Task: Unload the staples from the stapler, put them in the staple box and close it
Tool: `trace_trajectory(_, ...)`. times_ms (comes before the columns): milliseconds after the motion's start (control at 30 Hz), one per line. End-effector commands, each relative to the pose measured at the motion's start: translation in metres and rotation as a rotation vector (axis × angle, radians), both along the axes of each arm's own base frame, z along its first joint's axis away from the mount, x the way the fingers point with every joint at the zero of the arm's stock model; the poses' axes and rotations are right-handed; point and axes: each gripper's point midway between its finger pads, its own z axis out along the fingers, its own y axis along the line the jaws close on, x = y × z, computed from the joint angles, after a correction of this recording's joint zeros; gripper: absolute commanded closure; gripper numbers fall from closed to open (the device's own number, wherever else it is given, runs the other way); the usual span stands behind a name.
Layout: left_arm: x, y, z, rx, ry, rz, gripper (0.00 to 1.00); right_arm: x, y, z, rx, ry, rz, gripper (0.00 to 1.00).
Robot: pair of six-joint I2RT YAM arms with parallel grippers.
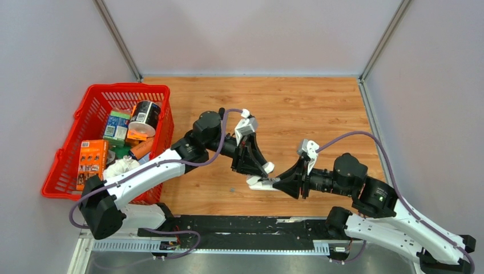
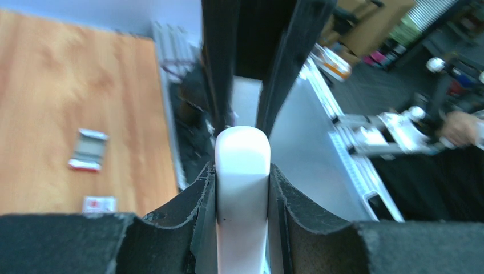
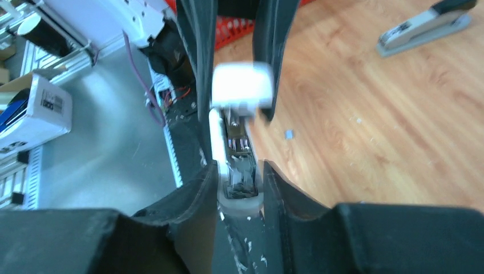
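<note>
The small white stapler (image 1: pixel 258 181) hangs above the wooden table, held between both grippers. My left gripper (image 1: pixel 263 170) comes from the left and is shut on its white upper part, which fills the left wrist view (image 2: pixel 242 188) between the black pads. My right gripper (image 1: pixel 276 183) comes from the right and is shut on the lower part (image 3: pixel 238 181), where the grey metal inner piece shows. The stapler stands open: its white upper end (image 3: pixel 242 85) sits apart from the base, between the left gripper's fingers (image 3: pixel 197 51).
A red basket (image 1: pixel 126 87) full of packets and a can stands at the left. A small red-and-white flat box (image 2: pixel 88 149) and a second one (image 2: pixel 100 204) lie on the wood. A larger grey-and-black stapler (image 3: pixel 425 25) lies farther off. The rail (image 1: pixel 228 225) runs along the near edge.
</note>
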Motion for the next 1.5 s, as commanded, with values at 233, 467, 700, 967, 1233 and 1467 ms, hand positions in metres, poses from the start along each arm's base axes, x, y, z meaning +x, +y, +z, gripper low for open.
trace_trajectory(233,0.003,0.017,0.105,-0.348,-0.242,0.167,1.00,-0.011,0.015,-0.042,0.016,0.181,0.030,1.00)
trace_trajectory(467,0.006,0.012,0.095,-0.321,-0.220,0.163,1.00,0.001,0.016,-0.024,0.034,0.131,-0.018,0.98)
trace_trajectory(700,0.011,0.010,0.077,-0.261,-0.208,0.181,1.00,0.013,0.007,-0.015,-0.002,0.094,-0.090,0.70)
trace_trajectory(967,0.008,0.013,0.069,-0.234,-0.204,0.172,1.00,0.021,-0.013,-0.007,-0.040,0.037,-0.167,0.36)
trace_trajectory(1233,0.025,0.011,0.058,-0.162,-0.220,0.265,1.00,0.023,-0.029,0.010,-0.058,-0.016,-0.197,0.26)
trace_trajectory(1467,0.052,0.009,0.033,-0.042,-0.195,0.405,1.00,0.029,-0.026,0.023,-0.039,-0.040,-0.220,0.25)
